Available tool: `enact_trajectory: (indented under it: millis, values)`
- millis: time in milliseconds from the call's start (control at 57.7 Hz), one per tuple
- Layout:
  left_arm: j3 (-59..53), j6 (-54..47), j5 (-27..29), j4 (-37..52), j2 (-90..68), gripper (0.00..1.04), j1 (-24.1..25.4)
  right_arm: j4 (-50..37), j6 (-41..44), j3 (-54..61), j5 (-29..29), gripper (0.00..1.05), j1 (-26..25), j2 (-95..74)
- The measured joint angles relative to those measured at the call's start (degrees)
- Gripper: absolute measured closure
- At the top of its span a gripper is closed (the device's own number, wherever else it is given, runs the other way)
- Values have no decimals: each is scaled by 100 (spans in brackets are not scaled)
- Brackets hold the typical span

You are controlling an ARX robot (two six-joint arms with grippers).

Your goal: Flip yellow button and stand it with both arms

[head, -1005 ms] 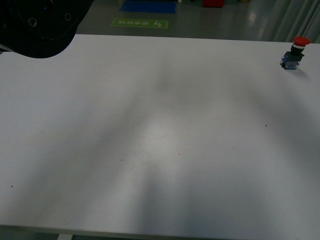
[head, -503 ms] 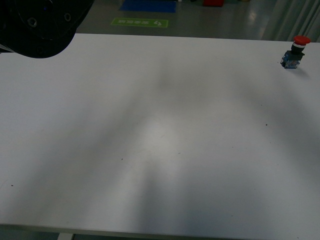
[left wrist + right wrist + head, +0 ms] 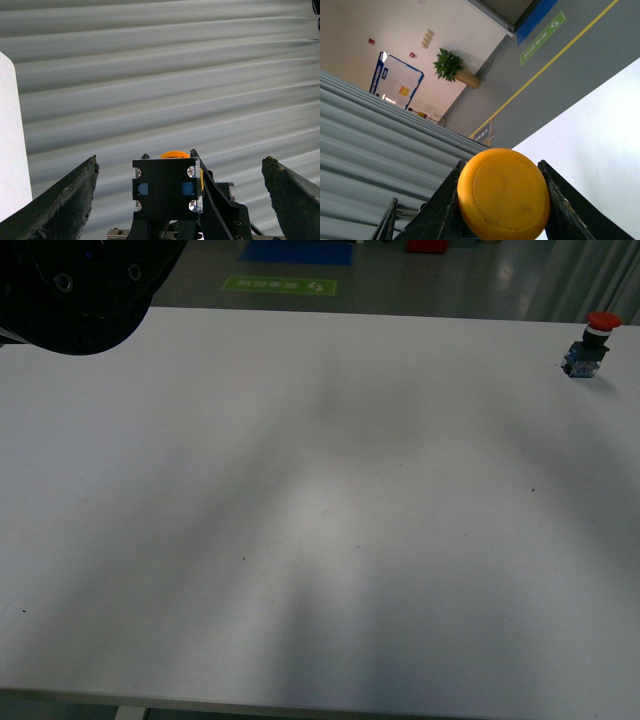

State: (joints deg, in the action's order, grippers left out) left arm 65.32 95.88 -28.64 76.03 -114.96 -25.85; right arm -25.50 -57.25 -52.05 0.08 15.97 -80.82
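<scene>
stillness is holding across the front view over the last second: the bench (image 3: 320, 520) is lying bare but for the red button (image 3: 590, 340) near its far right edge. the yellow button (image 3: 502, 192) is hanging aloft, out of that view, its cap pinched between the right fingers (image 3: 445, 210). the left fingers (image 3: 65, 200) are standing wide apart either side of its contact block, gripping nothing. by my judgement the handover is pausing just before the left fingers' closing.

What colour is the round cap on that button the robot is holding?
Plain yellow-orange; the push button's round cap shows best in the right wrist view.
</scene>
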Motion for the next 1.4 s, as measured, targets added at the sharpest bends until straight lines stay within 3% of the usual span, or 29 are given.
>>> enact_trajectory:
  millis: [329,364,399,433,451,468,503,520,555,607,832,1404]
  values:
    - [0,-2,13,-2,0,7,0,0,26,90,-33,70,-142,109]
    - [-20,-533,603,-341,94,10,-70,0,35,94,-44,70,-153,111]
    - [-238,-1615,2258,-1532,470,19,-127,0,48,107,-55,70,-164,118]
    - [-612,-2992,3351,-2264,863,26,-122,0,72,122,-79,70,-166,122]
    - [-719,-3309,3576,-2398,960,28,-114,0,79,127,-90,70,-168,122]
    - [-1049,-4236,4203,-2629,1241,33,-72,0,96,151,-101,70,-188,122]
    - [-1600,-5729,4881,-2625,1668,42,68,0,146,179,-87,70,-240,127]
    - [-1803,-6255,4970,-2583,1825,46,142,0,153,184,-85,70,-267,133]
    - [-2269,-7396,4966,-2441,2192,55,343,0,175,195,-79,70,-330,142]
    - [-2695,-8203,4903,-2319,2503,64,549,-2,197,212,-85,70,-372,146]
    - [-4107,-9324,4304,-2068,3467,101,1029,-28,284,411,-168,70,-472,186]
    - [-5954,-9541,3414,-2608,5849,101,2009,-42,415,820,-299,70,-695,634]
